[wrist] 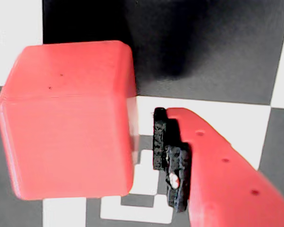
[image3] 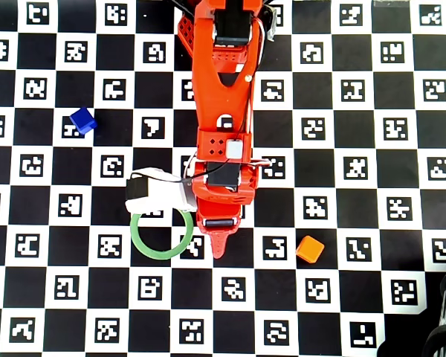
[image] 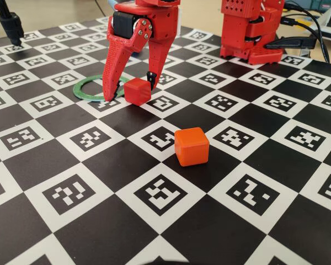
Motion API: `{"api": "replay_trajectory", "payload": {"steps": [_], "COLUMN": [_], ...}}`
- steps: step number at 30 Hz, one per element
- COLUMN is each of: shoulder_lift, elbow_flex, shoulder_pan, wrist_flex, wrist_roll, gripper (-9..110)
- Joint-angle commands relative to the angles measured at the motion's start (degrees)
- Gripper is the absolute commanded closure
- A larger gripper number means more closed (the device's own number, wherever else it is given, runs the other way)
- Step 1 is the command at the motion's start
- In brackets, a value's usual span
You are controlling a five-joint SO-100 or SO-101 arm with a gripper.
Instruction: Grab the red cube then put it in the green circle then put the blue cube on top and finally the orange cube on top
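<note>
While the red cube [image: 137, 91] sits on the checkered worktop [image: 71, 165] just outside the green circle [image: 97, 88], beside its right edge in the fixed view, nothing of the task looks finished: the ring is empty in the overhead view, and no cube is stacked on another. The blue cube [image3: 82, 120] rests well apart from the ring, toward the upper left of the overhead view, and the orange cube [image: 191, 146] lies well apart too, nearer the camera in the fixed view. All three placements seem left to do, the red cube first.

The pincer [image: 128, 89] is lowered to the worktop and straddles the red cube, with its jaws spread wider than the cube. In the fixed view the long finger reaches down on the cube's left, its tip by the ring's rim, and the shorter padded finger stands at the cube's right. In the wrist view a narrow gap shows between the black pad [wrist: 170, 158] and the cube's side, so nothing is gripped yet.
</note>
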Motion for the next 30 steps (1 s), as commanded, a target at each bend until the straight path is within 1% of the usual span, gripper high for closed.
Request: {"api": "replay_trajectory", "payload": {"steps": [1,21,30], "shoulder_lift": [1.58,1.49,1.49], "elbow_flex": [-0.35,-0.35,-0.35], "shoulder_pan": [0.53,0.70,0.44], "wrist_flex": [-0.70,-0.97,-1.23], "wrist_roll": [-0.53,-5.19,-5.36], "gripper": [58,58,58]}}
